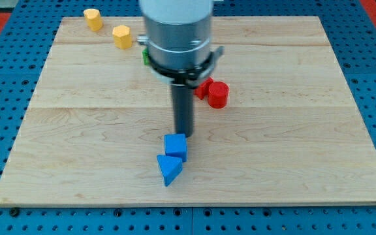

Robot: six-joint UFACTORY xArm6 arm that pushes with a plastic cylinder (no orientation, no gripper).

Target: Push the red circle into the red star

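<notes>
The red circle (218,94) is sitting touching the red star (204,88), mid-board, well clear of edges; the tip (184,134) is down just behind the blue cube (175,146).

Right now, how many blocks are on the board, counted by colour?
Yellow: 2, the yellow block at the top left and the yellow block beside it
Red: 2, the red circle and the red star
Blue: 2, the blue cube and the blue triangle
Green: 1, the green block, mostly hidden
Total: 7

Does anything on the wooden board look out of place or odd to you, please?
Nothing stands out. The red circle block already touches the red star block, while my tip sits just behind the blue cube, away from both.
</notes>
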